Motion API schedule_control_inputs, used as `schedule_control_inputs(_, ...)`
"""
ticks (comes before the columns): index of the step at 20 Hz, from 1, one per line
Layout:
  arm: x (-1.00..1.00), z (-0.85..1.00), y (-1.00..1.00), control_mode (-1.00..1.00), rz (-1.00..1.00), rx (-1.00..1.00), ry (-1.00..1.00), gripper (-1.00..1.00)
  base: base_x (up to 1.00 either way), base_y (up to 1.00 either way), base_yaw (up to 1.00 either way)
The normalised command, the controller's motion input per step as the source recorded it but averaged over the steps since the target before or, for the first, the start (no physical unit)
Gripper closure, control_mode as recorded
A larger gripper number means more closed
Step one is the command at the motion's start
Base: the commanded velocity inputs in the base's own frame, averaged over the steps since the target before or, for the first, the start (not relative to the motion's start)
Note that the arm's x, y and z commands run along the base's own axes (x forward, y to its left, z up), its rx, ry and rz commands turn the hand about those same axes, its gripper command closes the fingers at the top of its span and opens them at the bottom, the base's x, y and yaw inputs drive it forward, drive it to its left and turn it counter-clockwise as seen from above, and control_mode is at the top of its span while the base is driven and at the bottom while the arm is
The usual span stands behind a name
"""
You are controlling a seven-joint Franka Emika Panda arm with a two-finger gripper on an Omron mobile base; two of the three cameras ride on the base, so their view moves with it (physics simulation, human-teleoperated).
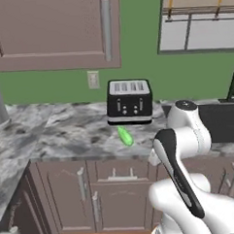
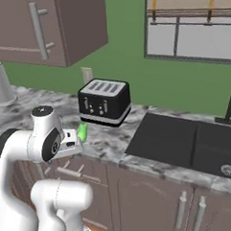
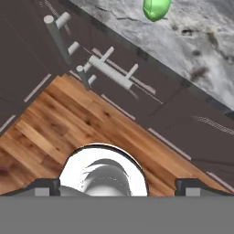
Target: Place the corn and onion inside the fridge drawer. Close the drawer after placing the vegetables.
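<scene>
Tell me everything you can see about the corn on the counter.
The corn is a small, glossy, bright green cob with tapered ends. It lies flat and slanted on the marble counter, just in front of the black toaster, near the counter's front edge. Nothing grips it; it appears to touch only the counter.

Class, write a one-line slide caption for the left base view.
Green corn lies on the marble counter before a black toaster; the white arm rises at right.

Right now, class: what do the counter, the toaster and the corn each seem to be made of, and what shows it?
Counter: looks like polished marble or stone, given the grey-and-white veining.
Toaster: probably glossy black plastic or enamel with a metal-looking silver top and base band.
Corn: smooth, glossy bright green, plastic-like; no kernels visible.
</scene>
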Motion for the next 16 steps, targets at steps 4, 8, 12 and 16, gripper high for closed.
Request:
schedule_control_inputs(4,0.0,0.0,0.0,1.0,0.0,0.0,0.0,-1.0,0.78,0.69,0.0)
schedule_control_inputs(8,0.19,-0.01,-0.02,-1.0,-0.01,0.0,0.0,-1.0,0.52,0.03,0.0)
schedule_control_inputs(12,0.74,-0.05,-0.67,-1.0,-0.05,0.05,0.04,-1.0,0.0,0.0,0.0)
schedule_control_inputs(16,0.76,-0.01,-0.46,-1.0,-0.14,0.04,0.12,-1.0,0.0,0.0,0.0)
